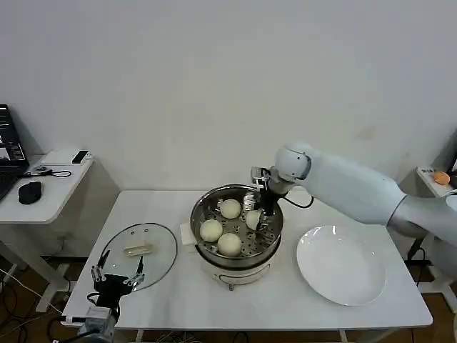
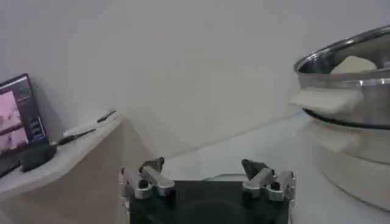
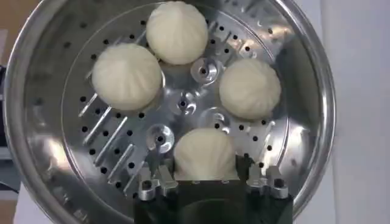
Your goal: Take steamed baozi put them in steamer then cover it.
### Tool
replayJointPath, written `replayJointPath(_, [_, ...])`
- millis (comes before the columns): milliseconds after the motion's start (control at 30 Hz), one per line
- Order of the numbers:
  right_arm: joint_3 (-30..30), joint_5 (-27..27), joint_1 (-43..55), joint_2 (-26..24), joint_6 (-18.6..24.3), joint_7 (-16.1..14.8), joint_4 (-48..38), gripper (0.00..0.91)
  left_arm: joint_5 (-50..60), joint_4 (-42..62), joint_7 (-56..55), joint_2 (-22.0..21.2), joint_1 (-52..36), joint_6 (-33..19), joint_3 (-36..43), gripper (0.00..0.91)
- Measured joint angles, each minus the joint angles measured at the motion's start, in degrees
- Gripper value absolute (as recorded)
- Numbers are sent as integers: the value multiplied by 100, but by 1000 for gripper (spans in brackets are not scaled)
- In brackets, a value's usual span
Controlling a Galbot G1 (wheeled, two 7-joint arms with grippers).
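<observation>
Overhead, right gripper (image 3: 210, 181) releases the fourth baozi (image 3: 205, 154) inside the steamer (image 3: 304, 91); left gripper (image 2: 208, 176) gapes

There are no words or numbers to read anywhere. The laptop screen (image 1: 8, 146) on the side desk far to the left glows, but what is on it is too small to make out.

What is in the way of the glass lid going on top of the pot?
The right tool is down inside the steamer, around the fourth baozi, with its arm over the rim. The lid lies beside the steamer; the left tool waits at its near edge.
</observation>
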Motion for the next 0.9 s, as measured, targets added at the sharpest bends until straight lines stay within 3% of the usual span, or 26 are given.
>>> replayJointPath(333, [118,22,46,-57,-24,52,87,907,1,-48,12,-29,-3,-2,-8,907])
replayJointPath(533, [419,65,51,-335,0,3,374,907,-38,-84,35,-47,-41,-32,-15,907])
replayJointPath(733, [1351,232,-190,-775,98,137,777,907,-179,-94,26,-56,-126,-120,12,907])
replayJointPath(900, [2358,417,-553,-1144,365,470,1116,907,-387,-154,-47,-61,-168,-217,55,907])
